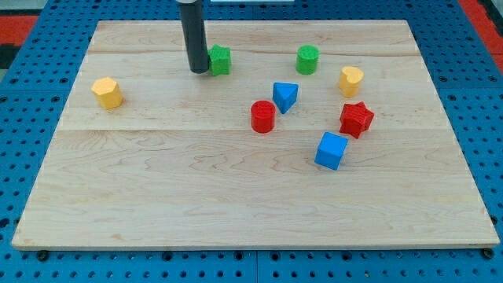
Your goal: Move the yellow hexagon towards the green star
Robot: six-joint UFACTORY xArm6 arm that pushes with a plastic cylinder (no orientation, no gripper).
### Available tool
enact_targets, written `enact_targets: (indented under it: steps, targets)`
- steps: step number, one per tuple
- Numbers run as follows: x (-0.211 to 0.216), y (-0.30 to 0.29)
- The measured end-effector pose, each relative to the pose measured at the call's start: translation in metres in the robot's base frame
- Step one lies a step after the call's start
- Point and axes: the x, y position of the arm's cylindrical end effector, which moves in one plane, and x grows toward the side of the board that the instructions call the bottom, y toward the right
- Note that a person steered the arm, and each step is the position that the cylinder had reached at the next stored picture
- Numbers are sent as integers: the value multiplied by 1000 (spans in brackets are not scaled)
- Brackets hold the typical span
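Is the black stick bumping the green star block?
Cannot tell: in the camera view my tip sits right against the green star's left edge, no clear gap or contact.

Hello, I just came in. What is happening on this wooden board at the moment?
A robot arm with a dark rod is pushing coloured blocks on a wooden board. Its job is to move the yellow hexagon towards the green star. At this moment my tip sits right beside the green star, on its left in the view, near the view's top. The yellow hexagon lies apart, far to the view's left, and nothing is touching it.
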Motion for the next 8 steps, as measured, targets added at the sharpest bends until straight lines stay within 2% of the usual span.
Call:
enact_targets:
  steps: [1,2,3,4,6,8]
  targets:
    - [62,9]
    - [132,-47]
    - [145,-128]
    - [123,-150]
    - [83,-148]
    - [62,-115]
